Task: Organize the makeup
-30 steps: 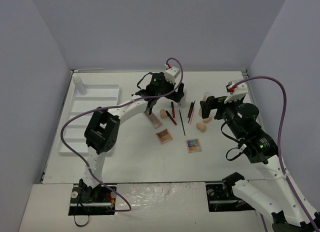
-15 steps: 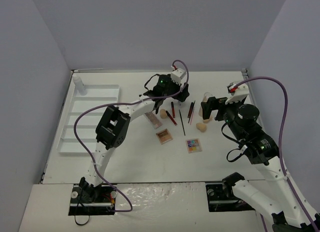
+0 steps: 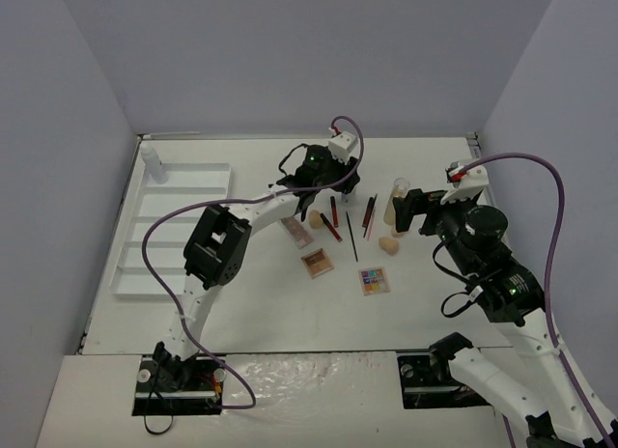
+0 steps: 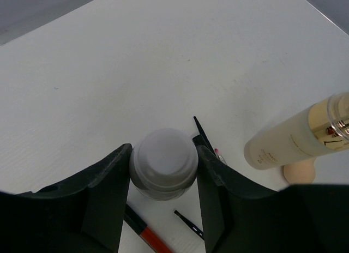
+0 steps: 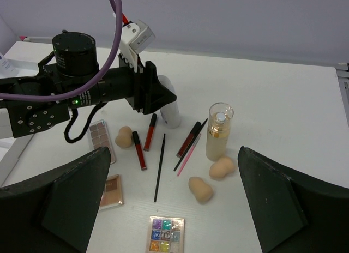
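My left gripper [image 4: 164, 151] reaches in from the side to a clear white-capped bottle [image 4: 163, 161], both fingers pressed against its cap. That bottle [image 5: 172, 112] stands upright at the back of the makeup cluster. My right gripper [image 5: 174, 152] hangs open above the cluster, holding nothing. Below it stand the amber bottle [image 5: 218, 134] and three peach sponges [image 5: 124, 137] [image 5: 222, 167] [image 5: 200, 189]. Red lip pencils [image 5: 150, 132] [image 5: 138, 150] [image 5: 188, 139], a black brush [image 5: 160, 166] and three palettes [image 5: 101, 138] [image 5: 111, 191] [image 5: 164, 235] lie flat.
A white slotted tray [image 3: 179, 231] lies at the left, with another white-capped bottle [image 3: 152, 163] upright at its far corner. Grey walls close in the table on three sides. The left arm [image 3: 256, 205] stretches across from the tray side.
My left gripper slid right to the white-capped bottle and its fingers closed in onto the cap. The right arm drifted slightly right, still open.
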